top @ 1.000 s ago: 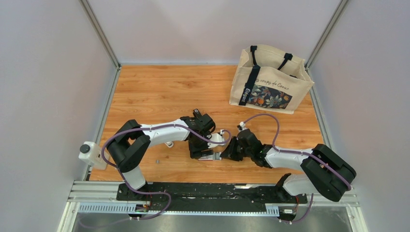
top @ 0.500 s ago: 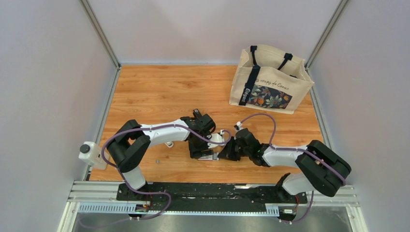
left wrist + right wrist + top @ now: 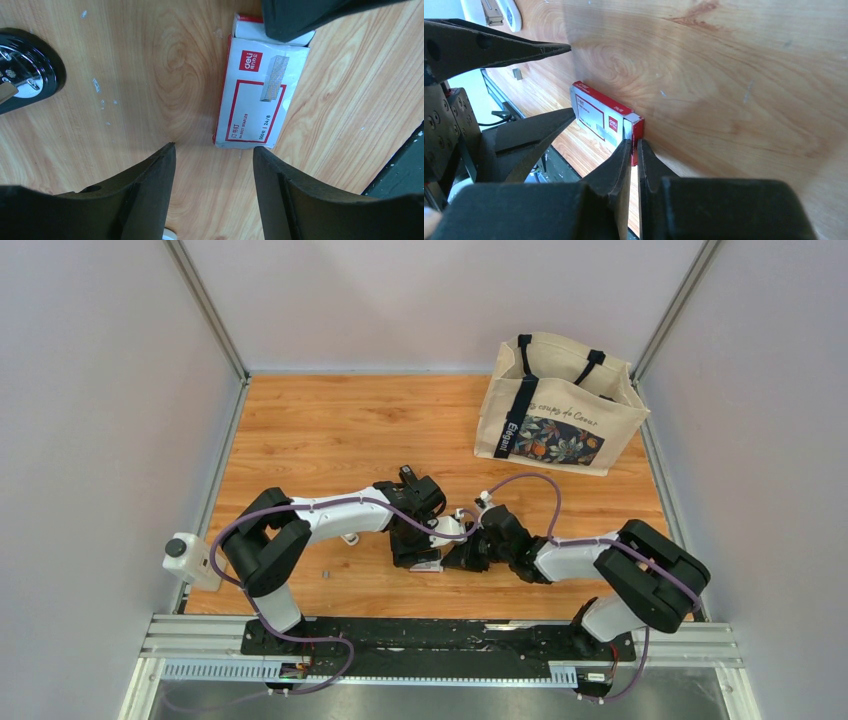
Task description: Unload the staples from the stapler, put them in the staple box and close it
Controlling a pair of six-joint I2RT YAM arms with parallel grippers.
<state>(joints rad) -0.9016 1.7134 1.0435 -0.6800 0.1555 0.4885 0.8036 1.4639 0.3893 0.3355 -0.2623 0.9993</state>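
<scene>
A small silvery-grey bit of staples (image 3: 327, 572) lies on the wooden table left of both grippers; it also shows in the right wrist view (image 3: 517, 74). A white object (image 3: 350, 538) lies partly under the left arm and shows in the right wrist view (image 3: 499, 12). My left gripper (image 3: 415, 545) is open and empty (image 3: 215, 147), low over the table. A red-and-white staple box (image 3: 257, 95) lies just beyond its fingertips. My right gripper (image 3: 462, 556) is shut, its tips (image 3: 633, 145) touching the box's end (image 3: 604, 120).
A canvas tote bag (image 3: 560, 405) stands at the back right. A glossy black rounded part with metal pieces (image 3: 25, 65) sits behind the left gripper. The table's front rail (image 3: 440, 635) runs close in front of the box.
My right gripper has moved left until its shut tips reach the box's end. The left arm and the staple bit have not moved.
</scene>
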